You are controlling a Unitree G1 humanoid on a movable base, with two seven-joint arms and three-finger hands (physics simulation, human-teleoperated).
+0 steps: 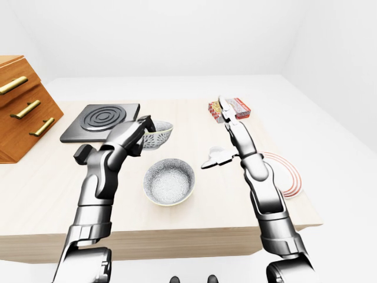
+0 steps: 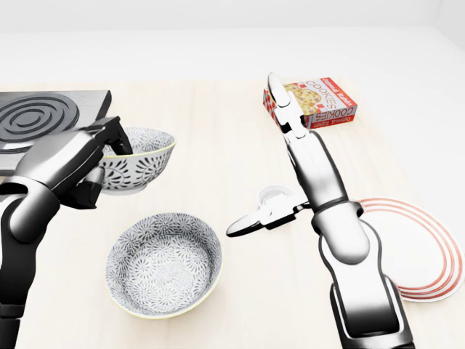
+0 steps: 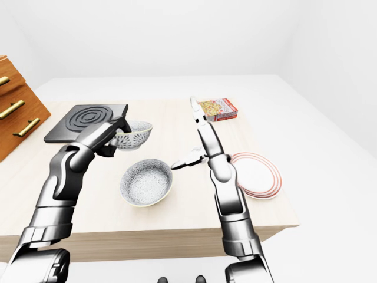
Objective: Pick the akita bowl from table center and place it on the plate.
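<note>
A small white bowl with a dark net pattern, the akita bowl, sits left of the table's middle in the head view. My left hand is shut on its left rim, fingers inside and thumb under the wall. I cannot tell whether the bowl is clear of the wood. The plate, white with red rings, lies at the right of the table. Between bowl and plate, my right hand is open, fingers pointing up the view and thumb out to the left, holding nothing.
A larger speckled bowl stands on the table below the held bowl. A cookie box lies at the top right, and a black burner plate at the top left. A wooden drawer cabinet stands at the far left.
</note>
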